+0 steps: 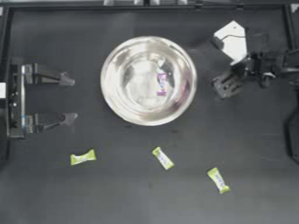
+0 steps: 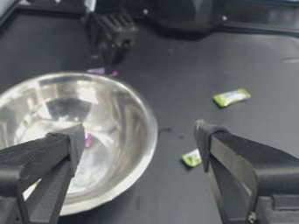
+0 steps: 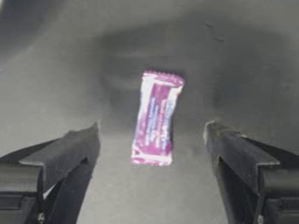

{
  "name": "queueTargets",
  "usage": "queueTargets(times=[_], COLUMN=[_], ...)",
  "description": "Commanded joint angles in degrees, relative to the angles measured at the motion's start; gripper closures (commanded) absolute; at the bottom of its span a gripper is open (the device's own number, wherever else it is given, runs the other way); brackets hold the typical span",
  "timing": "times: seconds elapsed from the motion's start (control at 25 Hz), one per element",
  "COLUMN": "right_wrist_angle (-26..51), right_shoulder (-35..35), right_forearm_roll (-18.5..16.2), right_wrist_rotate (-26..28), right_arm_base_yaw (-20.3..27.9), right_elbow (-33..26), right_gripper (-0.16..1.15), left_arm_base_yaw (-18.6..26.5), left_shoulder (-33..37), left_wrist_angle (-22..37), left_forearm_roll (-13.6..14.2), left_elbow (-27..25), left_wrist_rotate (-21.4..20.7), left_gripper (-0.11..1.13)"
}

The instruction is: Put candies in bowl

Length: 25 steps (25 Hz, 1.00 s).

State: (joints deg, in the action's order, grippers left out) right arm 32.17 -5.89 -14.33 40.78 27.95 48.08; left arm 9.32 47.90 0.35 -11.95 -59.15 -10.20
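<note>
Right wrist: candy (image 3: 154,119) between end effector (image 3: 152,142) jaws.

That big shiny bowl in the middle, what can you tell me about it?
The bowl is round, silver and mirror-bright, apparently metal, with a wide rim. It sits upright on the dark table, near the middle, between the two arms. One pink-purple candy lies inside, right of its centre. No gripper touches it. Three yellow-green candies lie on the table outside it.
</note>
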Motion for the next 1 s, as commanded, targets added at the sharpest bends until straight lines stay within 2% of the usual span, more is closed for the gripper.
queueTargets(times=[0.04,0.36,0.88,1.0], right_wrist_angle=[-0.44,-0.70,-3.25,-3.16], right_shoulder=[0.62,1.67,4.75,4.83], right_forearm_roll=[-1.41,-4.92,-4.75,-4.57], right_wrist_rotate=[0.79,3.96,4.22,4.22], right_arm_base_yaw=[-0.09,-0.62,-0.62,-0.62], right_elbow=[-0.88,-1.23,-1.32,-1.32], right_gripper=[-0.01,-0.01,0.00,0.07], left_arm_base_yaw=[0.00,0.00,0.00,0.00], left_shoulder=[0.00,-0.18,-0.35,-0.26], left_wrist_angle=[-0.18,-0.09,-0.09,-0.09], left_forearm_roll=[-0.09,-0.26,-0.26,-0.26], left_elbow=[0.88,0.97,1.14,1.14], left_wrist_rotate=[0.09,0.00,0.09,0.09], left_gripper=[0.00,0.00,0.00,0.00])
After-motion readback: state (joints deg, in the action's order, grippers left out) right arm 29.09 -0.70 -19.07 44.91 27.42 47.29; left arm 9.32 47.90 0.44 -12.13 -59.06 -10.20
